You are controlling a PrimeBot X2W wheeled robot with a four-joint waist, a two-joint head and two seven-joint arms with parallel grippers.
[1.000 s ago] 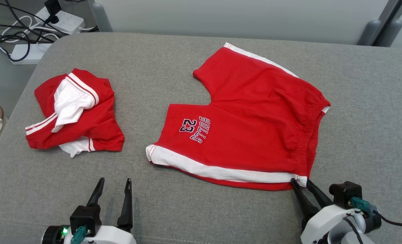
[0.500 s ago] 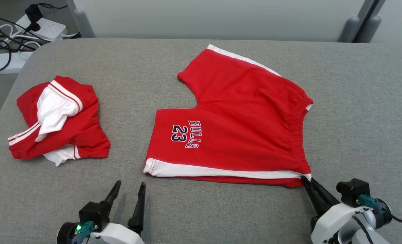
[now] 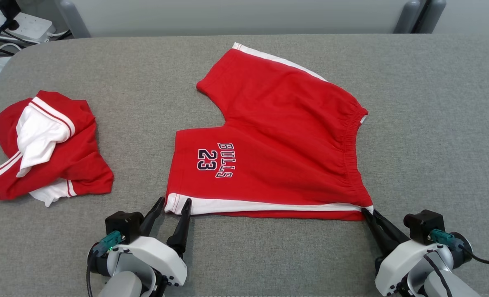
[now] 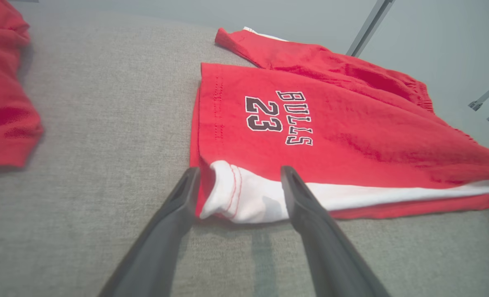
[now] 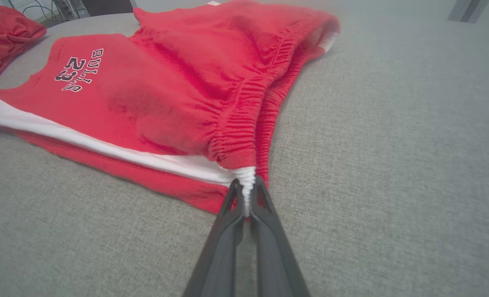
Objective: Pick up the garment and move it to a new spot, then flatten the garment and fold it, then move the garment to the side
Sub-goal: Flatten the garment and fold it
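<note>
Red knit shorts with white side stripes and a dark "BULLS 23" print (image 3: 277, 136) lie spread flat on the grey woven-fabric table top (image 3: 434, 123), centre to right of centre. Waistband faces right, leg openings face left. The printed leg is the near one; the other leg angles off toward the far left. One white stripe runs along the near edge, a second along the far edge. Elastic waistband is gathered and puckered, some wrinkling beside it. Right gripper (image 3: 366, 211): the two dark fingers are pressed together, pinching the white stripe end at the near-right waistband corner; in the right wrist view the bunched white cloth sits squeezed between the tips, low against the table. Left gripper (image 3: 173, 202): fingers spread wide, straddling the near-left hem corner of the shorts, where the white stripe folds over. In the left wrist view that rolled white corner lies between the two fingers, nothing clamped; cannot tell whether the left-hand finger touches the cloth edge. Crumpled red-and-white garment (image 3: 42, 144) sits in a loose heap at the left of the table, well apart from the shorts. White power strip with dark cables (image 3: 25, 24) on the floor beyond the far-left corner.
</note>
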